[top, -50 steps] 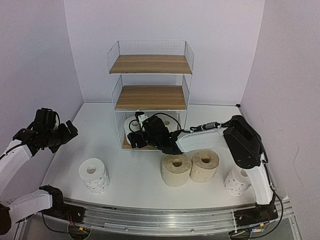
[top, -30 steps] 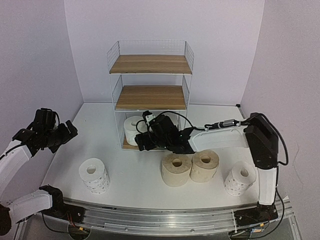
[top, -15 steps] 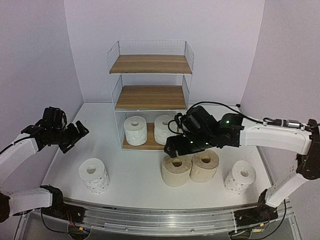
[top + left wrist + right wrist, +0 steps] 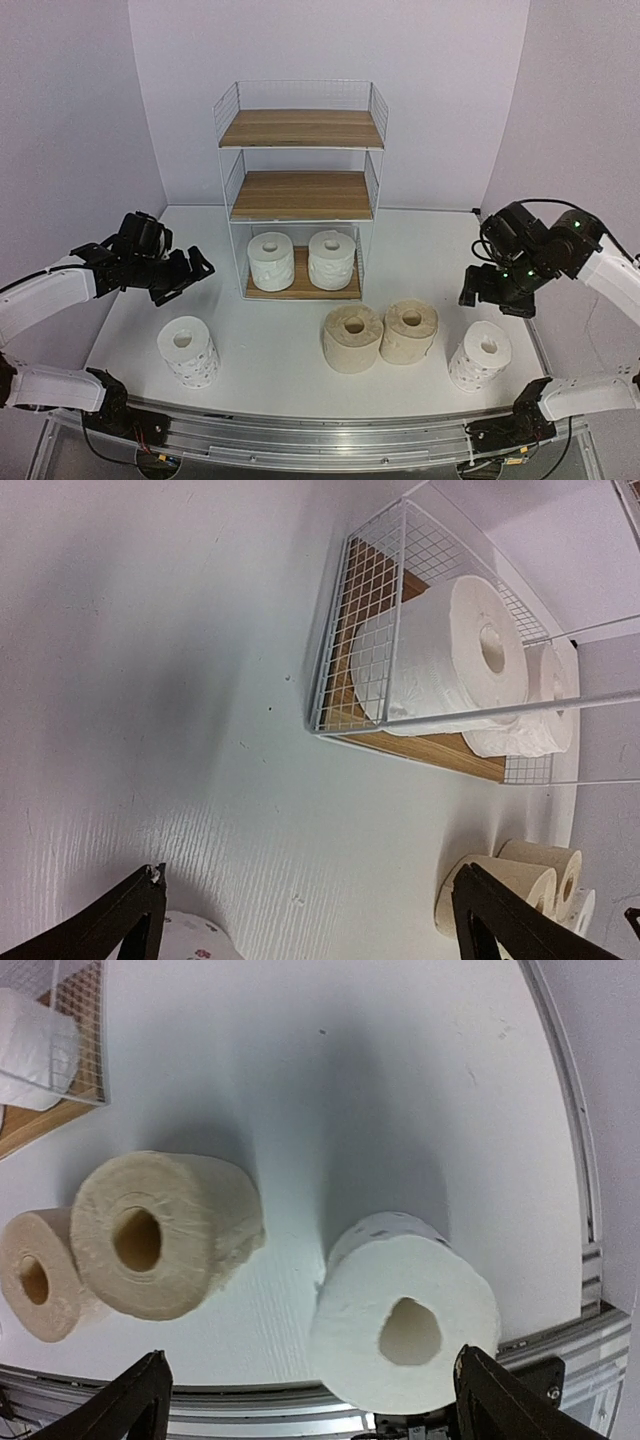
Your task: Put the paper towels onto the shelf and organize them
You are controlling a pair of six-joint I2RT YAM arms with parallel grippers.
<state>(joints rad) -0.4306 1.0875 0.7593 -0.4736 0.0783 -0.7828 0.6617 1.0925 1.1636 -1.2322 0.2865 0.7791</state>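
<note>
Gripper on the right (image 4: 310, 1355) hangs wide open, empty, over the dotted roll (image 4: 405, 1310): light, squashy stuff, so pinch its sides gently.

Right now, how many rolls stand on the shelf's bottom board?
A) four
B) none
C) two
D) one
C: the shelf holds a left roll and a right roll side by side on its bottom board.
</note>
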